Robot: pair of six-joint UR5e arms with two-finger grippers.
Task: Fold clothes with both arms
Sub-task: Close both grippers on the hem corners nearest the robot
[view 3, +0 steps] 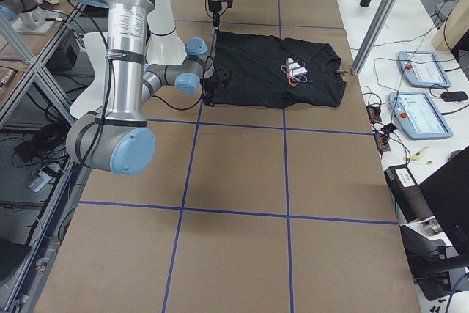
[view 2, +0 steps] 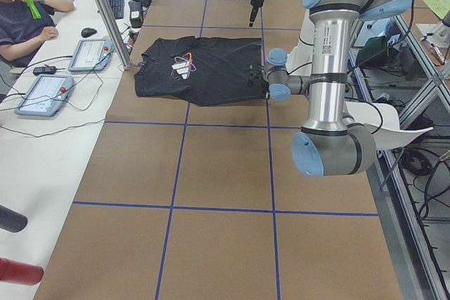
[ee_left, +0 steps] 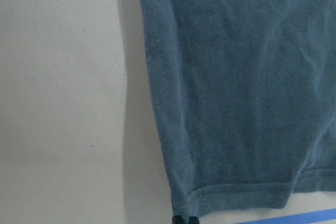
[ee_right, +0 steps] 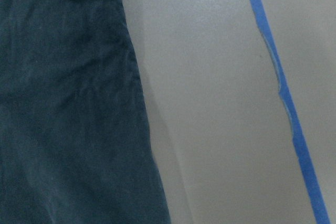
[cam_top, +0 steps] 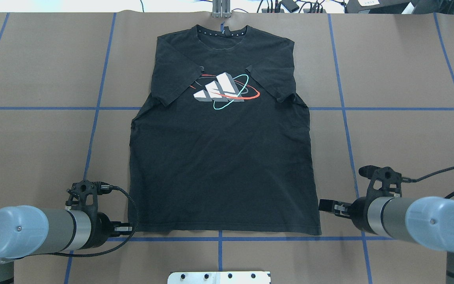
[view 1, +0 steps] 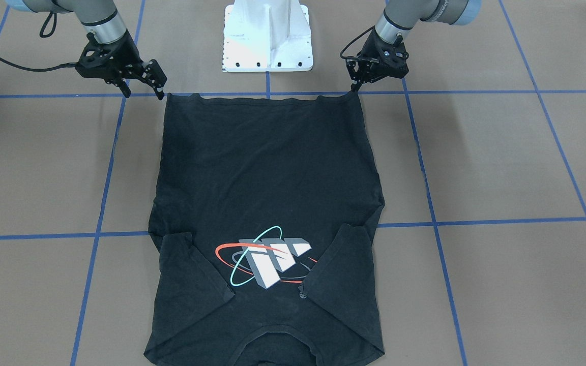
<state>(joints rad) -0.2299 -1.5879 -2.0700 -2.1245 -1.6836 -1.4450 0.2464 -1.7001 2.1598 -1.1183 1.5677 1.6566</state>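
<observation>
The shirt lies flat and face up on the bench, its hem towards the robot.

1. Left gripper: fingers pressed together at the hem corner on its side. It appears to pinch that corner. Whether it holds both layers cannot be told.
2. Right gripper: fingers spread, low over the bench, just beside the opposite hem corner. It holds no cloth.
3. Farther out, both sleeves are folded inward, partly covering the logo. The collar lies at the far bench edge.

Judged step: securing both hem corners before the lengthwise fold.

Hazards:
- If the right gripper closes beside the edge, it catches nothing. The left arm then lifts alone and drags the shirt askew.
- A shallow or single-layer pinch may slip or split the layers during the carry.
- Unequal arm travel would skew the fold line.
- A fast lift may flip the sleeves open.
</observation>
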